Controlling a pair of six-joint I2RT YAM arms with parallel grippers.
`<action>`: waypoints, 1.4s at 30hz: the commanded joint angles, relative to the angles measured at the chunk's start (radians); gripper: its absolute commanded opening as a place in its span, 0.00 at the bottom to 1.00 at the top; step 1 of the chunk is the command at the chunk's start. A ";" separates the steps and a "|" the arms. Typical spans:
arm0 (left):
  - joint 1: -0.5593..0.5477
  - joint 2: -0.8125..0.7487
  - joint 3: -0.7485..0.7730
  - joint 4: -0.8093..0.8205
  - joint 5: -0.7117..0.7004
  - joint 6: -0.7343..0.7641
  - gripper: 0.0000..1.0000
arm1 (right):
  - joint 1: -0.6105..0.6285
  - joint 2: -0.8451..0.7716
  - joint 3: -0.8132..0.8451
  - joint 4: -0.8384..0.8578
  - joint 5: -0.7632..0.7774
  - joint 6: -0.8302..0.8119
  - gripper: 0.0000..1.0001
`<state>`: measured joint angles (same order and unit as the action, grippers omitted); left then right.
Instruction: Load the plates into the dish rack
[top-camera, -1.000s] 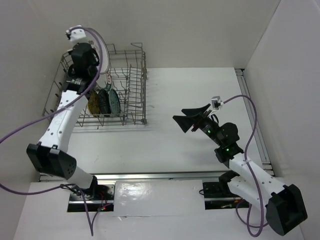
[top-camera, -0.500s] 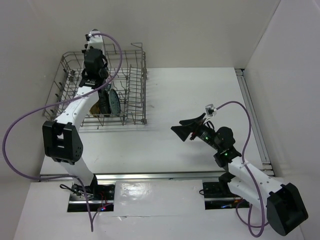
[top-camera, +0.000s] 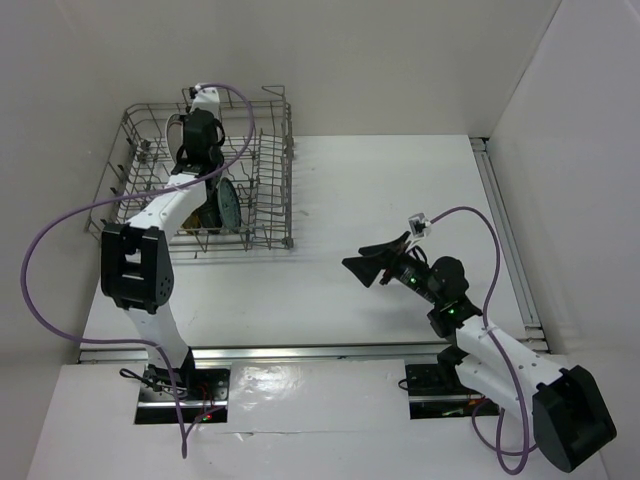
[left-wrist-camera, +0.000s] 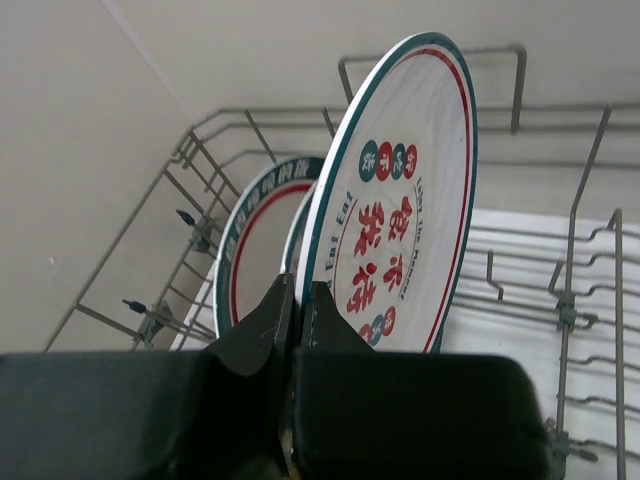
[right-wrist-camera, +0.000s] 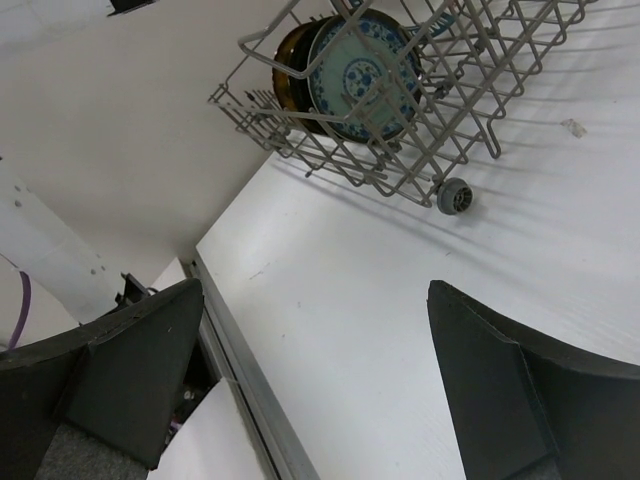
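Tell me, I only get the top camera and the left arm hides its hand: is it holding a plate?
Observer: Yes. The left gripper is shut on the rim of a white plate with red characters, held upright.
Operator: Are other plates near it?
Observer: A green-rimmed white plate stands in the dish rack just beyond it.
Operator: What's painted on the teal one?
Observer: The right wrist camera shows blue flower patterns on the pale teal plate.
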<state>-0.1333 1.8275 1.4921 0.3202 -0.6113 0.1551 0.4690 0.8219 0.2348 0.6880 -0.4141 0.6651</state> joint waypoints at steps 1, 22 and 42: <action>-0.003 -0.022 -0.027 0.123 -0.001 -0.011 0.00 | 0.008 -0.009 -0.015 0.062 -0.011 0.013 1.00; -0.003 0.026 -0.004 -0.078 0.013 -0.175 0.50 | 0.008 -0.056 -0.035 0.028 -0.002 0.022 1.00; -0.204 -0.472 0.136 -0.796 0.225 -0.488 0.99 | 0.017 0.034 0.523 -0.818 0.388 -0.265 1.00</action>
<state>-0.2996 1.5082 1.6615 -0.3309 -0.4786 -0.2375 0.4778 0.8608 0.6365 0.0963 -0.1444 0.4831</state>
